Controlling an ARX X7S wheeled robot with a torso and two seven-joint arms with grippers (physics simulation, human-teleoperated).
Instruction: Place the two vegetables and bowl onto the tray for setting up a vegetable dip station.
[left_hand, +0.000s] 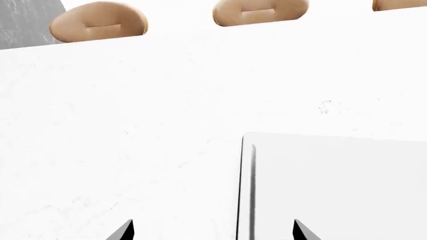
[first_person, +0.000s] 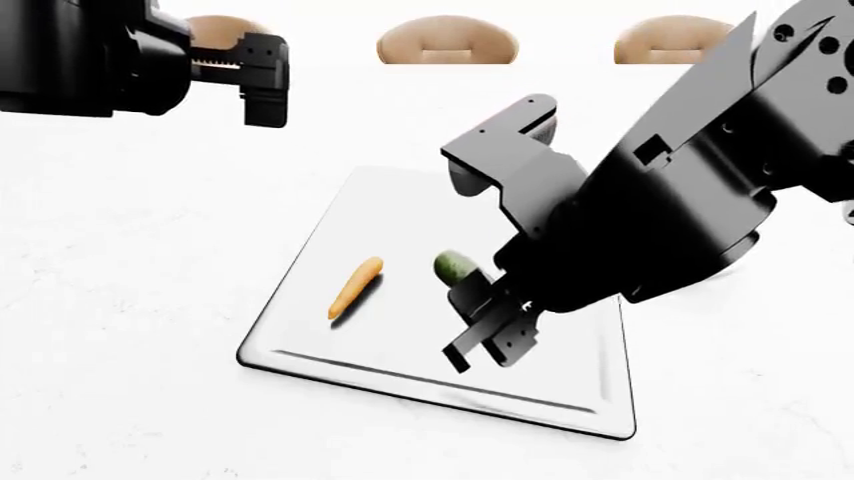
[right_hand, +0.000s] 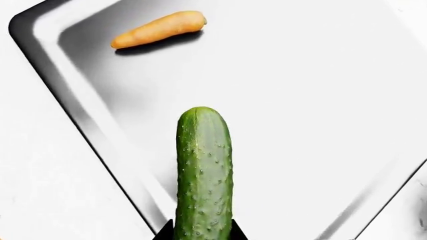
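Observation:
The silvery tray (first_person: 387, 215) lies on the white table in the middle of the head view. The orange carrot (first_person: 355, 287) lies on its left part and also shows in the right wrist view (right_hand: 159, 29). My right gripper (first_person: 487, 338) is shut on the dark green bumpy cucumber (right_hand: 204, 175) and holds it over the tray (right_hand: 320, 100); the cucumber's free end (first_person: 454, 266) sticks out beyond the fingers. My left gripper (first_person: 264, 80) is open and empty, raised at the far left; in its wrist view (left_hand: 213, 231) it is over the tray's corner (left_hand: 333, 185). The bowl is partly hidden behind my right arm.
Tan rounded seat backs (first_person: 447, 42) stand along the table's far edge and also show in the left wrist view (left_hand: 99, 22). My bulky right arm (first_person: 694, 190) covers the tray's right part and the table behind it.

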